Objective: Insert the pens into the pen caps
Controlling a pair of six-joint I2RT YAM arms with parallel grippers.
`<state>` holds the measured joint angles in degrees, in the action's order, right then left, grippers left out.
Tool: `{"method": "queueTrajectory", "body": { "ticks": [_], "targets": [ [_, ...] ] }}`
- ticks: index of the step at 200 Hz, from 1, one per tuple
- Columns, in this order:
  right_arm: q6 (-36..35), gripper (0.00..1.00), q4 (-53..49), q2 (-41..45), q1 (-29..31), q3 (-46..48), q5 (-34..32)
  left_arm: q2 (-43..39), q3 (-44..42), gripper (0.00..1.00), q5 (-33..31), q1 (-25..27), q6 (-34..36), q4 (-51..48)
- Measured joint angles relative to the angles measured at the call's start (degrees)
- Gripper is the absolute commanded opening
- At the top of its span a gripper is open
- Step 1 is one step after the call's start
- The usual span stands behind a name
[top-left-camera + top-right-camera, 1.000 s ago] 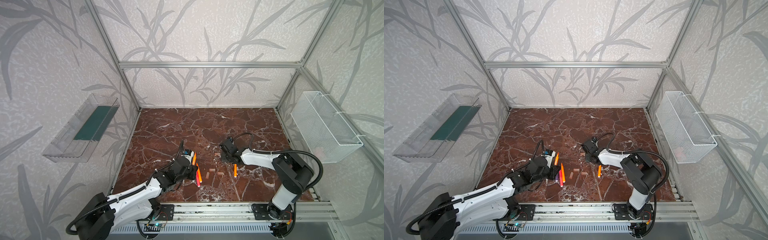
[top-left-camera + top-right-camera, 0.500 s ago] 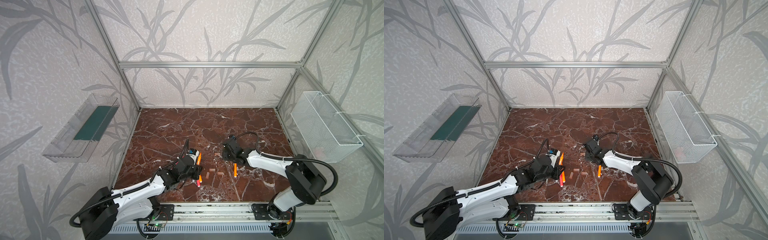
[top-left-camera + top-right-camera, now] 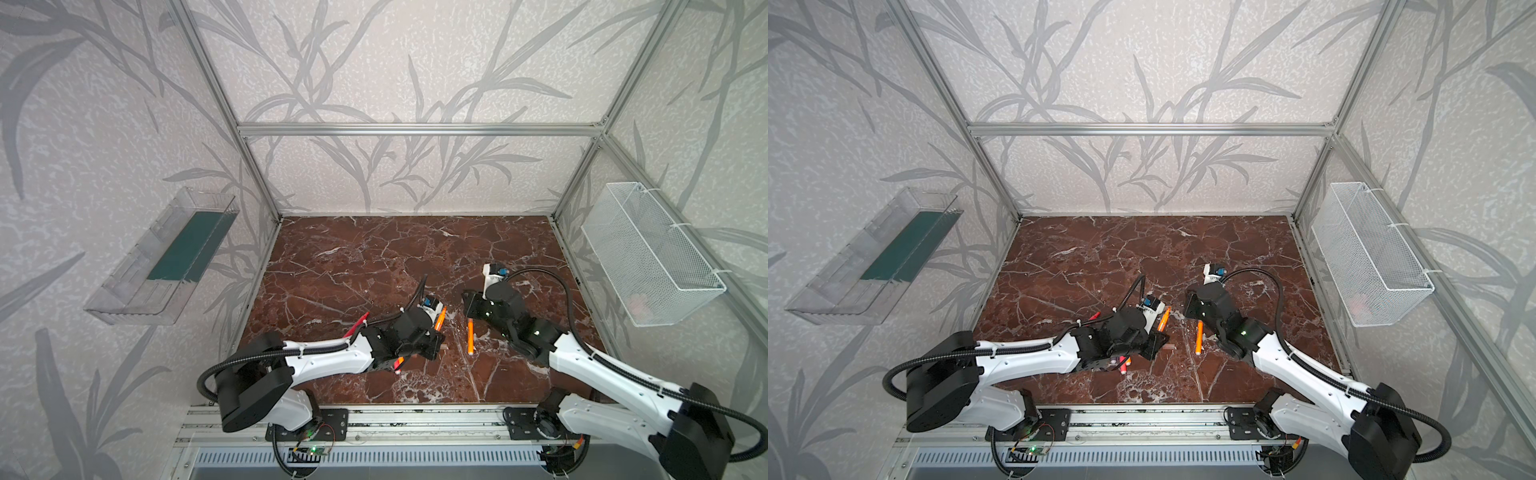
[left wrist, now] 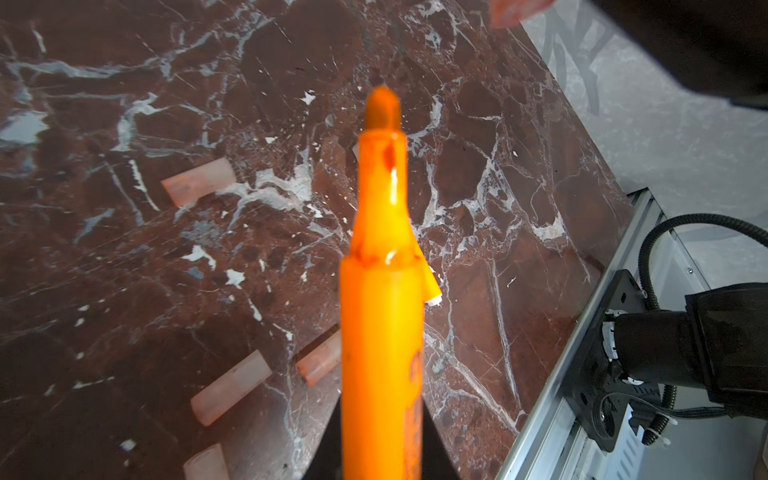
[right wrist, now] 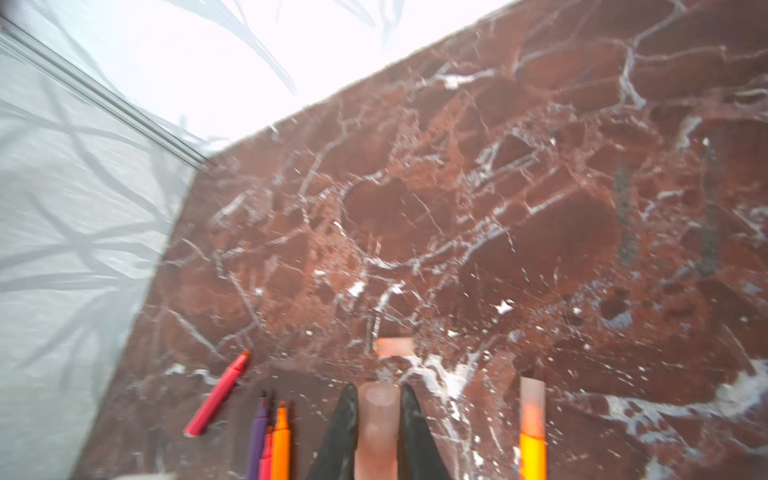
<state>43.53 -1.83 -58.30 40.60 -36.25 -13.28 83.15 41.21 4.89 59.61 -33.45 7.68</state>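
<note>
Left gripper (image 4: 380, 457) pinches the orange pen (image 4: 380, 311). Right gripper (image 5: 378, 390) pinches a pen cap (image 5: 376, 436). Both are above the marble tabletop (image 3: 374, 257), near its middle. Risk: with axes misaligned, the tip strikes the cap rim and the pen slips.

A held orange pen (image 4: 380, 291) is clamped in the left gripper (image 4: 381, 419), raised off the surface with its pointed tip bare. A held cap (image 5: 377, 428), pale pink and translucent, is pinched in the right gripper (image 5: 378, 399). Just beside it a capped orange pen (image 5: 532, 453) is laid flat, its tip seen through the cap. Four loose caps (image 4: 198, 182) are scattered flat. A purple pen (image 5: 258, 436), a pink-red pen (image 5: 266, 453) and a third orange pen (image 5: 281, 440) are laid side by side; a stray pink-red pen (image 5: 218, 392) is slanted just apart
</note>
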Motion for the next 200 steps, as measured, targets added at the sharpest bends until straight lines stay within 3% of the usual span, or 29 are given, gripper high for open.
{"method": "queueTrajectory", "body": {
  "ticks": [62,131,200],
  "targets": [
    [3.08,0.05,9.66,7.41,0.00,5.53,6.84,2.19,0.04,0.00,0.74,0.07,0.39,3.19],
    [5.60,0.01,19.61,2.80,0.37,6.88,13.84,2.19,0.04,0.00,0.81,0.07,0.50,5.33],
    [6.60,0.00,24.15,0.35,0.85,7.65,14.34,2.10,0.02,0.00,0.79,0.07,0.50,6.12]
  ]
}}
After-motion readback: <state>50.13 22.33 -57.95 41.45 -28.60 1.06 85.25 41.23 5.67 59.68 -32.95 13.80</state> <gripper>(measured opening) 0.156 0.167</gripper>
